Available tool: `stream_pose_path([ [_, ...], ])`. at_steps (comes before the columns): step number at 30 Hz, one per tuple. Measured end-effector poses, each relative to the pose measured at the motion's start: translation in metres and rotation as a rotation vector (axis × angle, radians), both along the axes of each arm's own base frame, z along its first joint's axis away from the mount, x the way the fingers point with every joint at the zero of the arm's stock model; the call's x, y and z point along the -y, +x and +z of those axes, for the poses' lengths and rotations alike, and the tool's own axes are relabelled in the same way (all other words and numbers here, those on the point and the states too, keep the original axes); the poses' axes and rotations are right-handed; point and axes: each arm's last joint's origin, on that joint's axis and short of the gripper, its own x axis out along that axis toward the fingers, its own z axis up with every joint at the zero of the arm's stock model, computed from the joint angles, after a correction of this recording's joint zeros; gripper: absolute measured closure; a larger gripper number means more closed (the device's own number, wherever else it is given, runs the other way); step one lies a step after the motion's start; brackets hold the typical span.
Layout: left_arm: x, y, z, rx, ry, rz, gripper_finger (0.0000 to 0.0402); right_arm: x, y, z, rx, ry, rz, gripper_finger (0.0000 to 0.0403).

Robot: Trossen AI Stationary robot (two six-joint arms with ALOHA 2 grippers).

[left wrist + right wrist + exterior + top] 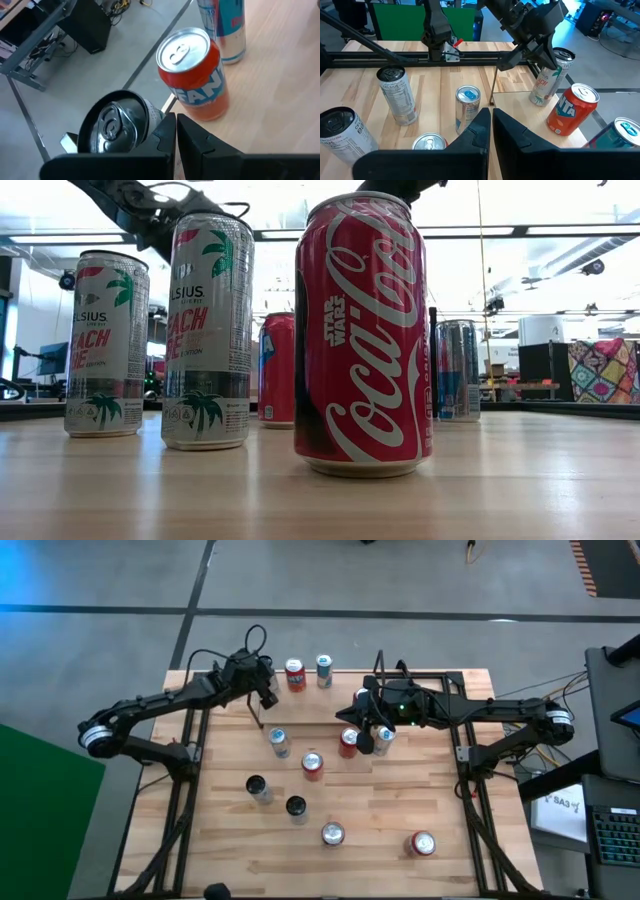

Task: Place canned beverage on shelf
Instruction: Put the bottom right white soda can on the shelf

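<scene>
Pale wooden surface carries many aluminium cans. Left jaws are shut, empty, near a white cylindrical can with palm print at the thin black rod shelf beside an orange Fanta can. Right jaws are clenched, empty.

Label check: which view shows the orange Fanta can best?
Left wrist view: the Fanta can sits close, lid and label clear. The right wrist view shows it whole but farther off. The high view shows only its small top. In the low view I cannot pick it out.
</scene>
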Motion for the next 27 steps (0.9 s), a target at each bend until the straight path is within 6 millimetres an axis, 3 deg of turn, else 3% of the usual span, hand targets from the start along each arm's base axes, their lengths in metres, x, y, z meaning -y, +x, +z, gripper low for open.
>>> stream_pose_path([
  [18, 0.001, 0.000, 0.003, 0.023, 0.004, -0.017, 0.0402, 0.000, 0.000, 0.000, 0.003, 0.014, -0.005, 0.0392],
  [27, 0.015, -0.012, 0.027, 0.127, 0.011, -0.122, 0.0402, 0.000, 0.000, 0.000, 0.006, 0.015, -0.006, 0.0392],
])
